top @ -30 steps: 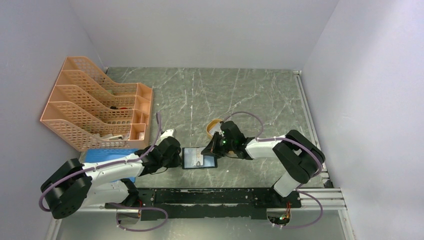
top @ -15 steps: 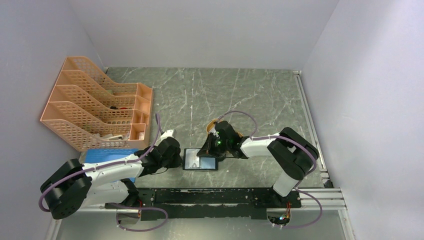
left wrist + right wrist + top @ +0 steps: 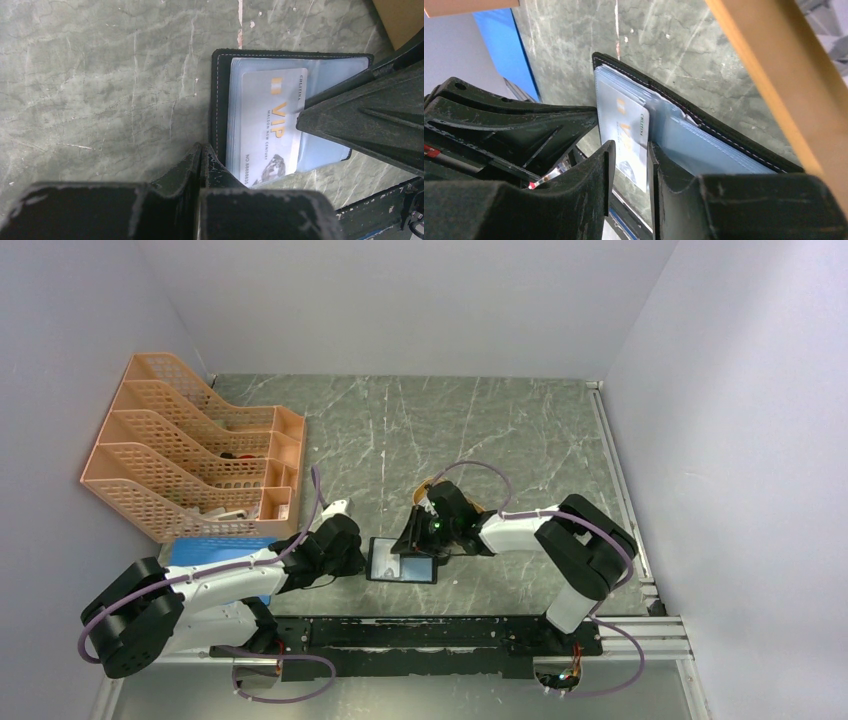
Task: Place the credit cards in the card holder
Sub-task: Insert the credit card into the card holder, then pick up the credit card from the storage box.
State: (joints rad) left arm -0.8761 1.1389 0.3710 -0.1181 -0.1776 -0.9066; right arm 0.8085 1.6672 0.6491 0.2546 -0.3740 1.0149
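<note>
The black card holder (image 3: 401, 560) lies open on the marbled table, its bluish pockets (image 3: 325, 75) facing up. A white VIP credit card (image 3: 270, 127) sits partly tucked into the top pocket, its right edge at the pocket's mouth. Other credit cards are not in view. My left gripper (image 3: 202, 152) is shut, its tips resting at the holder's left edge (image 3: 215, 100) with nothing seen between them. My right gripper (image 3: 630, 162) stands over the card (image 3: 631, 135) with its jaws a little apart, one finger (image 3: 599, 170) on either side of the card's edge, not pinching it.
An orange oval tray (image 3: 428, 486) lies just behind the right gripper; its rim (image 3: 774, 80) crosses the right wrist view. A peach mesh file organiser (image 3: 190, 455) stands at the back left. A flat blue pad (image 3: 215, 548) lies under the left arm.
My right gripper slid a little left over the holder, then its jaws parted and let go of the card. The left gripper and holder stayed put.
</note>
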